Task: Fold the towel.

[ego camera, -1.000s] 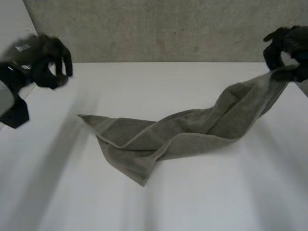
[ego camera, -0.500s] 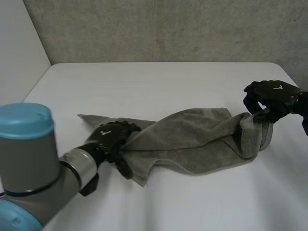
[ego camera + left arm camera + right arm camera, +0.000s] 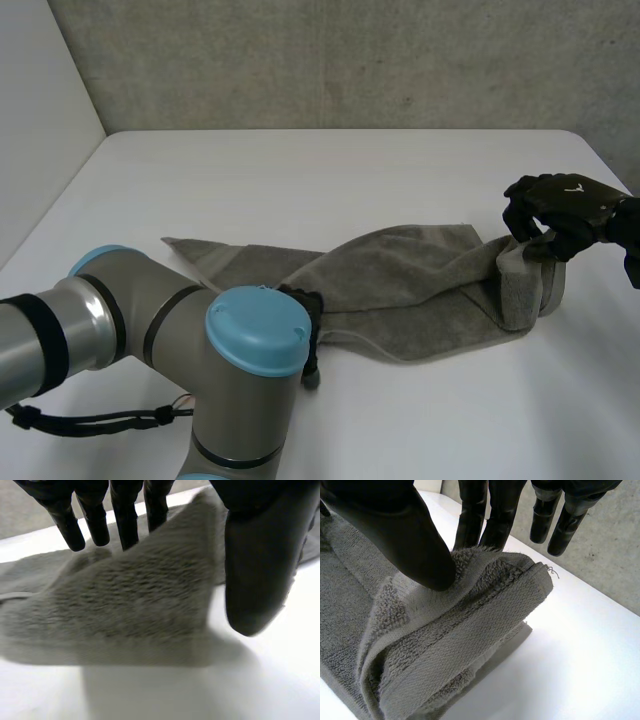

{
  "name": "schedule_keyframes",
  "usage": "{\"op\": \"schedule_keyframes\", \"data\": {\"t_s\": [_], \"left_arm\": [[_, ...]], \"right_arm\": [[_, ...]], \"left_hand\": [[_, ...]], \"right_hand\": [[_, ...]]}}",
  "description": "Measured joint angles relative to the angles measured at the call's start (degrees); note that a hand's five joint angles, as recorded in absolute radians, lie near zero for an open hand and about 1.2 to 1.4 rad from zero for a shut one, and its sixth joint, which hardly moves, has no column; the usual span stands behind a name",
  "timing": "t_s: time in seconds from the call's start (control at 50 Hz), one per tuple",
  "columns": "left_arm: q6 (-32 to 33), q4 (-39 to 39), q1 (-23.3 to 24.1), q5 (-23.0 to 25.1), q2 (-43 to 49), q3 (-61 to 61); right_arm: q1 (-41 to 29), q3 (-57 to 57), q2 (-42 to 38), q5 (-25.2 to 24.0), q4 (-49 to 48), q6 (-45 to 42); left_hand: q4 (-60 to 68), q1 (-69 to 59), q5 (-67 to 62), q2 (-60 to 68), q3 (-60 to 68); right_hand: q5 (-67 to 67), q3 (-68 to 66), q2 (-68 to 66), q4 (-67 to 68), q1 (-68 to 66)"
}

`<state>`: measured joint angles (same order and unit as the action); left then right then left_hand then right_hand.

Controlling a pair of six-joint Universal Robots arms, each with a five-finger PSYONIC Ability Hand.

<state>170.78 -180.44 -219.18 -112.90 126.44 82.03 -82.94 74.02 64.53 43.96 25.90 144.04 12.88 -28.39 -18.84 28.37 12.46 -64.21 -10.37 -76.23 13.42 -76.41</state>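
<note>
A grey-green towel (image 3: pixel 400 290) lies crumpled in a long band across the white table (image 3: pixel 350 170). My right hand (image 3: pixel 560 205) holds the towel's right end a little above the table. In the right wrist view its thumb (image 3: pixel 395 530) pinches a folded corner of the towel (image 3: pixel 445 645) against the fingers. My left hand (image 3: pixel 309 320) is at the towel's near left corner, mostly hidden behind my own arm. In the left wrist view its fingers (image 3: pixel 125 515) are straight and its thumb (image 3: pixel 260 555) stands apart, with the towel corner (image 3: pixel 130 605) lying under the palm.
My left arm's elbow (image 3: pixel 255 330) and forearm (image 3: pixel 90 320) cover the near left part of the table. A grey wall (image 3: pixel 350 60) runs behind the table's far edge. The table's right edge is close beside my right hand.
My right hand has come down and inward, laying the towel's right end low. My left hand swung from the far left onto the towel's near left corner, and its fingers have straightened.
</note>
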Motion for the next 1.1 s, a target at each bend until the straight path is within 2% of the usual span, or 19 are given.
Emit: {"op": "schedule_keyframes", "data": {"t_s": [0.08,0.18,0.22,0.32,0.4,0.54,0.6,0.68,0.82,0.92,1.1], "left_arm": [[4.8,-1.4,-0.5,-3.8,-1.1,0.9],[9.8,-4.1,-2.0,-5.9,-4.8,3.4],[11.2,-5.0,-2.6,-6.0,-6.8,4.5],[13.1,-6.1,-4.2,-4.8,-11.9,7.0],[13.5,-5.9,-7.2,-0.6,-17.2,9.4],[13.4,-3.8,-18.2,15.4,-26.2,12.2],[13.2,-1.6,-23.1,22.8,-28.2,11.0],[12.9,1.7,-27.2,28.6,-30.2,8.9],[13.0,6.9,-31.8,31.8,-34.1,8.1],[13.5,8.8,-34.8,33.3,-35.9,11.7],[15.6,16.0,-39.6,43.3,-39.8,18.0]], "right_arm": [[0.3,0.4,0.0,0.1,0.0,-0.2],[0.7,1.2,0.0,0.5,0.2,-0.6],[0.8,1.7,0.0,0.6,0.3,-0.7],[1.5,3.5,0.5,0.8,1.0,-1.4],[2.9,4.9,1.5,0.8,3.0,-3.8],[7.0,1.8,3.1,-0.2,13.2,-12.6],[7.3,-1.9,3.4,-1.6,16.4,-12.2],[7.5,-5.7,4.6,-3.8,17.7,-9.1],[9.5,-7.3,7.9,-5.7,17.8,-6.2],[11.2,-5.7,7.8,-4.9,18.5,-9.0],[17.7,-7.1,7.6,-4.8,21.3,-12.7]], "left_hand": [[0.0,-27.2,-26.2,27.8,0.0],[0.0,-43.2,-42.3,42.7,0.0],[0.0,-46.2,-46.3,44.8,0.0],[0.0,-46.2,-46.4,44.8,0.0],[0.0,-46.2,-46.4,44.8,0.0],[0.0,-46.3,-46.4,44.8,0.0],[0.0,-46.3,-46.4,44.8,0.0],[0.0,-46.3,-46.4,44.9,0.0],[0.0,-46.3,-46.6,45.1,0.0],[0.0,-46.3,-46.8,45.1,0.0],[0.0,-46.4,-46.8,45.1,0.0]], "right_hand": [[0.0,0.0,0.0,0.0,0.0],[0.0,0.0,0.0,0.0,0.0],[0.0,0.0,0.0,0.0,0.0],[0.0,0.0,0.0,0.0,0.0],[0.0,0.0,0.0,0.0,0.0],[0.0,0.0,0.0,0.0,0.0],[0.0,0.0,0.0,0.0,0.0],[0.0,0.0,0.0,0.0,0.0],[0.0,0.0,0.0,0.0,0.0],[0.0,0.0,0.0,0.0,0.0],[0.0,0.0,0.0,0.0,0.0]]}}
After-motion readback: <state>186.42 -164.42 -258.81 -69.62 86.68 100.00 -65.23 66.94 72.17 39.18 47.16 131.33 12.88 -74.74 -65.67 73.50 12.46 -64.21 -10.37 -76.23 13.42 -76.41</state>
